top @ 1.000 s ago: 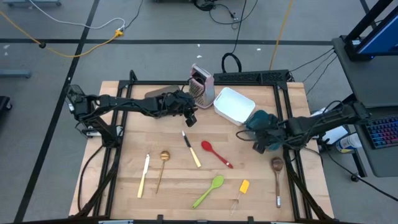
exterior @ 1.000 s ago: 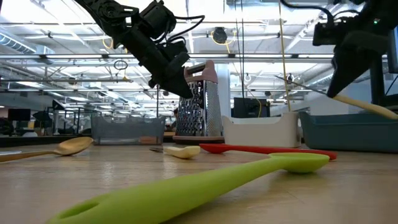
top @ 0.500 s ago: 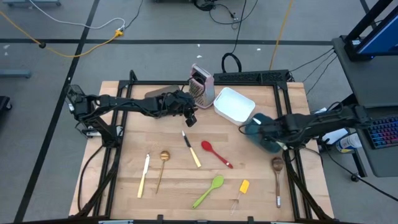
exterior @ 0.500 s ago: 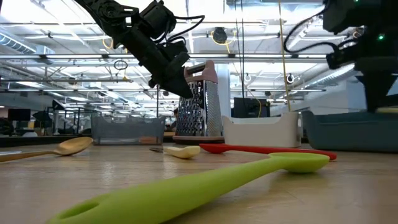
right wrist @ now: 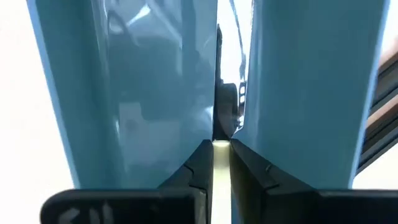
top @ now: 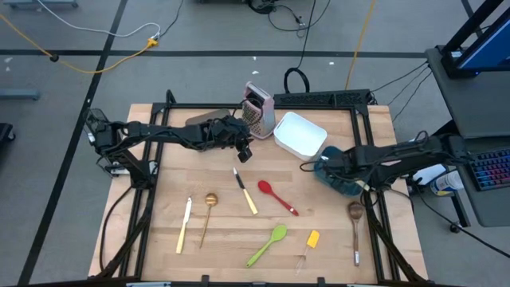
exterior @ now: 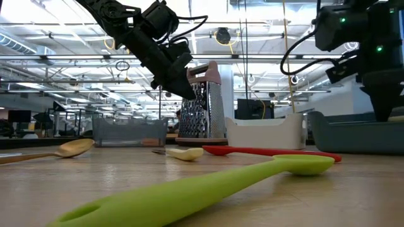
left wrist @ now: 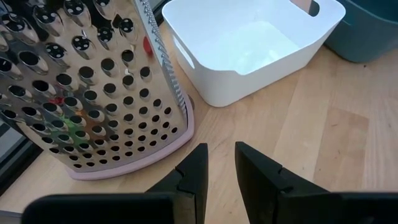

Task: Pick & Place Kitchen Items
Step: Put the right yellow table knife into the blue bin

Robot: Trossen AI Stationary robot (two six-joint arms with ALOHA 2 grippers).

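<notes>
A light wooden table [top: 171, 171] is seen from above with two dark robot arms reaching over it. The left gripper [top: 245, 151] is held above the table just beside an upright metal box grater with pink trim [top: 257, 108]; in its wrist view its two fingers [left wrist: 198, 171] are parted by a narrow gap, with nothing between them. A white rectangular plastic bin [top: 300, 135] is placed next to the grater.

The right gripper [top: 333, 167] is lowered into a teal plastic container [top: 341, 182] at the table's right side. In its wrist view the fingers [right wrist: 200, 163] are nearly closed on a slim pale cream handle [right wrist: 220, 163], with teal walls close on both sides.

The other utensils are spread flat on the table, apart from each other and from both grippers: a cream-handled knife [top: 184, 225], a gold metal spoon [top: 209, 214], a second cream-handled knife with a dark blade [top: 245, 191], a red silicone spoon [top: 276, 196], a lime green silicone spoon [top: 267, 244], a small yellow-orange spatula [top: 310, 243], and a brown wooden spoon [top: 355, 227] near the right edge.
</notes>
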